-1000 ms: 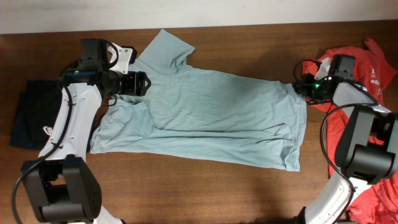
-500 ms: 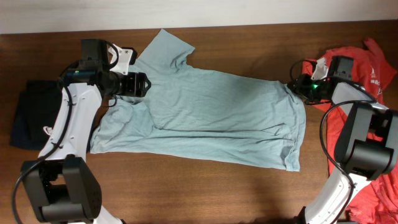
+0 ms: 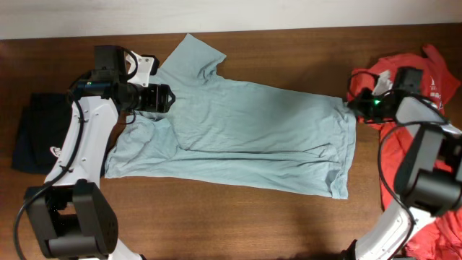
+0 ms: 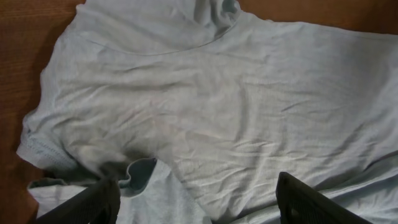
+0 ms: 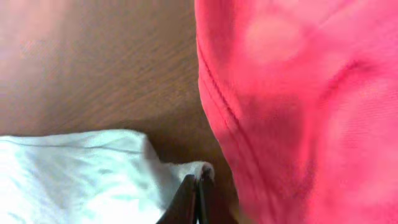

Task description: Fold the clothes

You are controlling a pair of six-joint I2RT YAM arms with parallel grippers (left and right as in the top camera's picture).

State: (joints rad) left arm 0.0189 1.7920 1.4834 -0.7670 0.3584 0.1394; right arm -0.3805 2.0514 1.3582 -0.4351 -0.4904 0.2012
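The pale grey-blue T-shirt [image 3: 253, 137] lies spread flat mid-table [image 3: 289, 50], collar end toward the left arm. The right gripper [image 5: 199, 184] is clenched on its far right-hand corner (just beside the orange-red shirt [image 3: 426, 79]). The left gripper [image 3: 167, 97] hovers released above the collar area.

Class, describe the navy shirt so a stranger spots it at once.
On the brown table, find the pale blue shirt spread across the middle. Beyond its left end lies the navy shirt, the only dark one; the red shirt lies opposite.
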